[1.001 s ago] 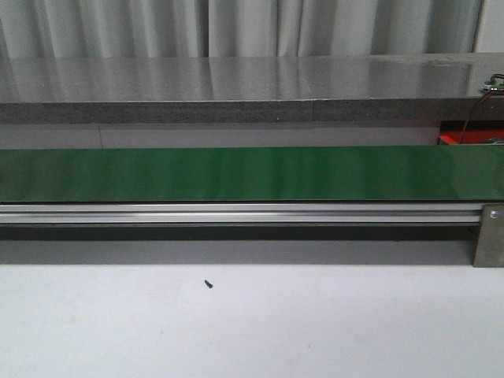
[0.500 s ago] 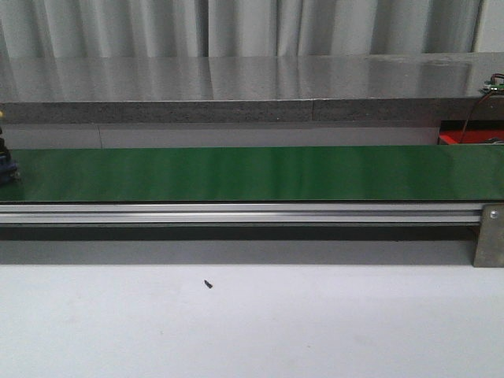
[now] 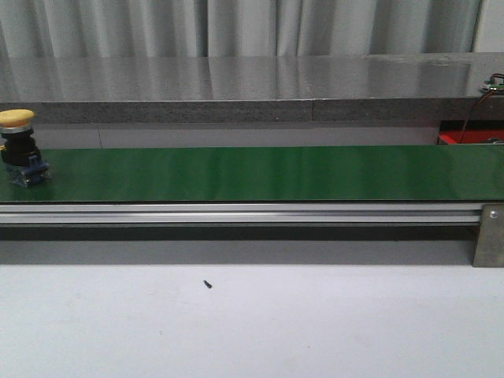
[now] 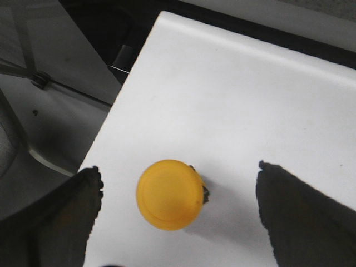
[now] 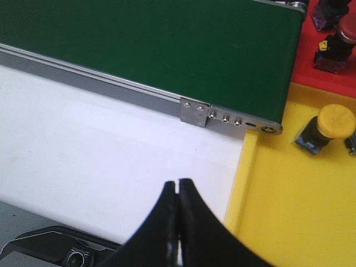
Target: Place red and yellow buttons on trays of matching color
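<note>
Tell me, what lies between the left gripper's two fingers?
In the left wrist view, a yellow button stands on the white surface between the open left gripper, touching neither finger.

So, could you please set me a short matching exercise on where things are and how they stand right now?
Things:
1. Yellow button on belt
2. Left gripper
3. Right gripper
4. Yellow tray

Descriptions:
A. fingers closed together
B. holds a yellow button, beside the belt's end
C. far left end of the green belt, front view
D. open, a yellow button between its fingers

Pairs: 1-C, 2-D, 3-A, 4-B
</note>
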`<action>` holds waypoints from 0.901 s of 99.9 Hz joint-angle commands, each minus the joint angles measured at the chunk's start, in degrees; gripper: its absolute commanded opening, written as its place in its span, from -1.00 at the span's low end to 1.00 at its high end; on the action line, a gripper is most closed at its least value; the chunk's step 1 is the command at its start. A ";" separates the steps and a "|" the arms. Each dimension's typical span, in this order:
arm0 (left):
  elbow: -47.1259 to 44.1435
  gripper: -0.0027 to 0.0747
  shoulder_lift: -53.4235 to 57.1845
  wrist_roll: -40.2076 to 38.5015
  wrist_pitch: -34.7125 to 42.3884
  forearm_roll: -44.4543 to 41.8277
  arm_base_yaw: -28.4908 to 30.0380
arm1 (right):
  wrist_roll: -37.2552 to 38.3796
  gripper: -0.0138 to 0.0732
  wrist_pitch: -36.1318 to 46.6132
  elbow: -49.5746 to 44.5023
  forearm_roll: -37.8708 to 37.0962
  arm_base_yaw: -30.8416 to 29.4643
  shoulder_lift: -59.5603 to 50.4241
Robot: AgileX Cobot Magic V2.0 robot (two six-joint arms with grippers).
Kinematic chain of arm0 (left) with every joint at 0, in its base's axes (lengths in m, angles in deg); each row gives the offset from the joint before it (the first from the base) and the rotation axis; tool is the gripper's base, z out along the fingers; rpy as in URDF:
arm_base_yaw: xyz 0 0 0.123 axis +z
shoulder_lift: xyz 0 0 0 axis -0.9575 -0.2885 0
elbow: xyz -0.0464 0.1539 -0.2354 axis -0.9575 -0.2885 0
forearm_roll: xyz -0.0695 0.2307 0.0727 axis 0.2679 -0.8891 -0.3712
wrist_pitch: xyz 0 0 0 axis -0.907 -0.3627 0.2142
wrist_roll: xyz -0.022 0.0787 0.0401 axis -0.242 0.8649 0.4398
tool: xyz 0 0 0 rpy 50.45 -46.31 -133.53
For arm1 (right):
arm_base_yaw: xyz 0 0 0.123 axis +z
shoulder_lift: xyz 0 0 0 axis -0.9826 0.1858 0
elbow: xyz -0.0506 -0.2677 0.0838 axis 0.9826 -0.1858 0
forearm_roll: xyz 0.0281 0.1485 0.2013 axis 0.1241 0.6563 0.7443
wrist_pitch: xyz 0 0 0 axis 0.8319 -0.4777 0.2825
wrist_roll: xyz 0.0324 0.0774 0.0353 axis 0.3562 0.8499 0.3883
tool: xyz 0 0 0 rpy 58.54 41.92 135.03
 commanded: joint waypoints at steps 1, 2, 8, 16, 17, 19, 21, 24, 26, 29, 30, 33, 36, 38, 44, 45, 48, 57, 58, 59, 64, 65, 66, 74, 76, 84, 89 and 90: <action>2.32 0.51 3.36 -0.89 4.62 -0.27 0.74 | -0.45 -0.90 2.27 1.29 1.02 0.17 -0.28; 2.30 0.51 3.35 -0.89 4.63 -0.27 0.79 | -0.45 -0.90 2.27 1.29 1.02 0.17 -0.28; 2.30 0.51 2.68 -0.89 5.01 -0.27 1.02 | -0.45 -0.90 2.27 1.29 1.02 0.17 -0.28; 2.41 0.51 1.67 -0.89 5.51 -0.27 1.12 | -0.45 -0.90 2.27 1.29 1.02 0.17 -0.28; 2.36 0.51 1.66 -0.89 5.52 -0.27 1.12 | -0.45 -0.90 2.27 1.29 1.02 0.17 -0.28; 2.45 0.51 1.37 -0.89 5.52 -0.27 1.12 | -0.45 -0.90 2.27 1.29 1.02 0.17 -0.28; 2.45 0.51 1.04 -0.89 5.66 -0.27 1.12 | -0.45 -0.90 2.27 1.29 1.02 0.17 -0.28; 2.45 0.51 0.61 -0.89 5.76 -0.27 1.12 | -0.45 -0.90 2.27 1.29 1.02 0.17 -0.28; 2.45 0.51 0.47 -0.89 5.87 -0.27 1.12 | -0.45 -0.90 2.27 1.29 1.02 0.17 -0.28; 2.45 0.51 0.13 -0.89 5.87 -0.14 1.12 | -0.45 -0.90 2.27 1.29 1.02 0.17 -0.28; 2.45 0.51 0.02 -0.89 5.87 0.04 1.12 | -0.45 -0.90 2.27 1.29 1.02 0.17 -0.28; 2.45 0.51 -0.14 -0.89 6.03 0.14 1.12 | -0.45 -0.90 2.27 1.29 1.02 0.17 -0.28; 2.45 0.51 -0.40 -0.89 6.37 0.19 1.12 | -0.45 -0.90 2.27 1.29 1.02 0.17 -0.28; 2.45 0.51 -0.55 -0.89 6.50 0.28 1.12 | -0.45 -0.90 2.27 1.29 1.02 0.17 -0.28; 2.45 0.51 -0.79 -0.89 7.27 0.87 1.12 | -0.45 -0.90 2.27 1.29 1.02 0.17 -0.28; 2.45 0.51 -0.79 -0.89 7.30 0.87 1.12 | -0.45 -0.90 2.27 1.29 1.02 0.17 -0.28; 2.45 0.51 -0.90 -0.89 7.79 1.35 1.12 | -0.45 -0.90 2.27 1.29 1.02 0.17 -0.28; 2.45 0.51 -1.49 -0.89 8.76 1.68 1.12 | -0.45 -0.90 2.27 1.29 1.02 0.17 -0.28; 2.45 0.51 -1.55 -0.89 8.74 1.68 1.12 | -0.45 -0.90 2.27 1.29 1.02 0.17 -0.28; 2.45 0.51 -1.53 -0.89 8.79 1.68 1.12 | -0.45 -0.90 2.27 1.29 1.02 0.17 -0.28; 2.51 0.51 -1.82 -0.89 8.79 1.82 1.12 | -0.45 -0.90 2.27 1.29 1.02 0.17 -0.28; 2.51 0.51 -1.95 -0.89 8.79 1.82 1.12 | -0.45 -0.90 2.27 1.29 1.02 0.17 -0.28; 2.51 0.51 -1.93 -0.89 8.79 1.82 1.12 | -0.45 -0.90 2.27 1.29 1.02 0.17 -0.28; 2.81 0.51 -2.65 -0.89 8.79 1.82 1.12 | -0.45 -0.90 2.27 1.29 1.02 0.17 -0.28; 2.95 0.51 -2.78 -0.89 8.79 1.82 1.12 | -0.45 -0.90 2.27 1.29 1.02 0.17 -0.28; 3.04 0.51 -2.90 -0.89 8.79 1.82 1.12 | -0.45 -0.90 2.27 1.29 1.02 0.17 -0.28; 3.04 0.50 -2.90 -0.89 8.79 1.82 1.12 | -0.45 -0.90 2.27 1.29 1.02 0.17 -0.28; 3.04 0.49 -2.90 -0.89 8.79 1.82 1.12 | -0.45 -0.90 2.27 1.29 1.02 0.17 -0.28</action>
